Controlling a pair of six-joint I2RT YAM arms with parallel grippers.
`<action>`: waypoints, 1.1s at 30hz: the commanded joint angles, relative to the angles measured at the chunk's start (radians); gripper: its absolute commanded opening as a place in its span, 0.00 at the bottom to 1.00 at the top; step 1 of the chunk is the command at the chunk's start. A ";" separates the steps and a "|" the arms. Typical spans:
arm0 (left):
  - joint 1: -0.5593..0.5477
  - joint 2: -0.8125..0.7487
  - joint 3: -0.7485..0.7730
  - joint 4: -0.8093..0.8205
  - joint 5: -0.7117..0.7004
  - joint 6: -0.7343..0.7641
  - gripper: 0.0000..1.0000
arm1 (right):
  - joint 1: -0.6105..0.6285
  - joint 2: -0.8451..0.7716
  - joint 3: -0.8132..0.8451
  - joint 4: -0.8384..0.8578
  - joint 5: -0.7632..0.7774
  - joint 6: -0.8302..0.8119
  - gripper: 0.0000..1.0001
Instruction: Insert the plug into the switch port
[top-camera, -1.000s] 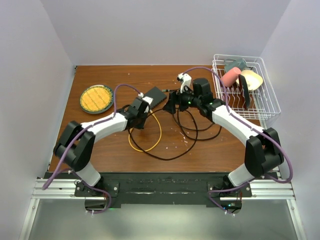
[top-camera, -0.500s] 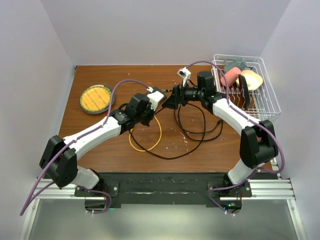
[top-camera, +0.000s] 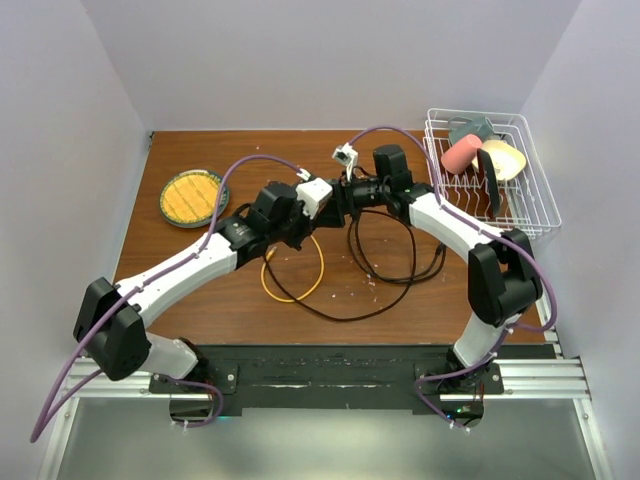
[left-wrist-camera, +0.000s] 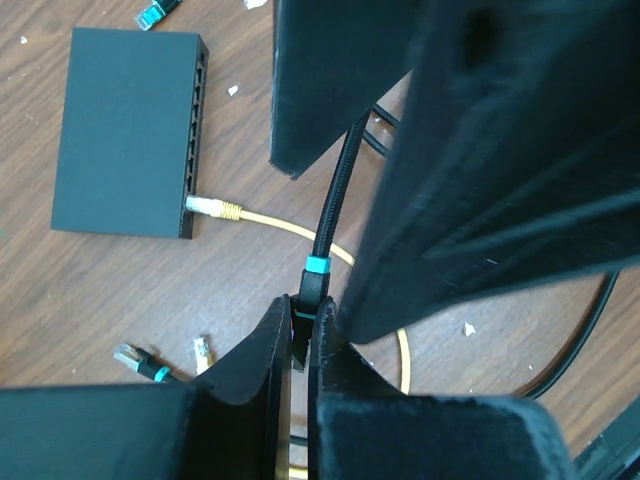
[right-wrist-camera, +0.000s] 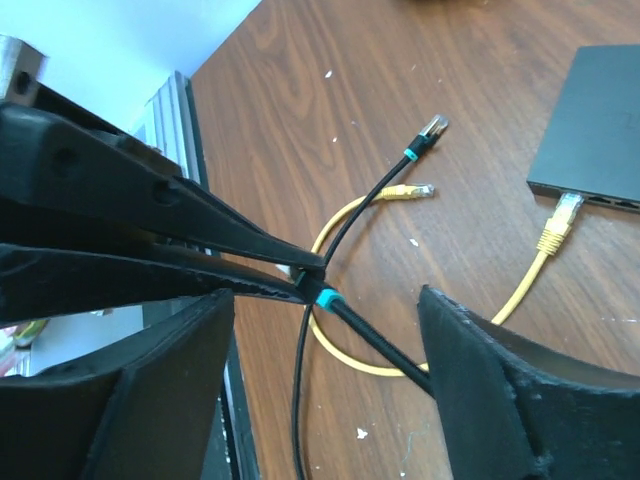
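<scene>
In the left wrist view the black switch (left-wrist-camera: 125, 130) lies flat on the table, its row of ports (left-wrist-camera: 194, 120) along one long edge. One switch port holds a yellow plug (left-wrist-camera: 207, 207). My left gripper (left-wrist-camera: 300, 325) is shut on a black plug (left-wrist-camera: 312, 288) with a teal band, held above the table. My right gripper (right-wrist-camera: 325, 335) is open, its fingers (right-wrist-camera: 500, 380) straddling that plug's black cable (right-wrist-camera: 370, 345) without touching it. The switch (right-wrist-camera: 600, 110) is also in the right wrist view. From the top, both grippers (top-camera: 335, 195) meet over the table and the arms hide the switch.
A loose black plug (right-wrist-camera: 425, 135) and a loose yellow plug (right-wrist-camera: 412, 190) lie on the wood. Black cable loops (top-camera: 400, 272) and a yellow loop (top-camera: 300, 290) spread mid-table. A yellow dish (top-camera: 192, 197) sits at the left, a white wire rack (top-camera: 478, 113) at the back right.
My left arm has stretched forward and to the right, staying shut. My right gripper has swung left to meet it, jaws wide.
</scene>
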 joint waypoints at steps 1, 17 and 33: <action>-0.005 -0.069 0.057 0.107 0.015 0.011 0.00 | 0.018 0.024 0.039 -0.080 -0.080 -0.032 0.70; -0.006 -0.152 0.017 0.150 -0.016 0.011 0.00 | 0.020 0.066 0.020 -0.057 -0.237 -0.035 0.38; 0.044 -0.086 0.107 0.112 -0.082 -0.169 0.68 | 0.018 -0.147 -0.001 -0.120 0.194 -0.123 0.00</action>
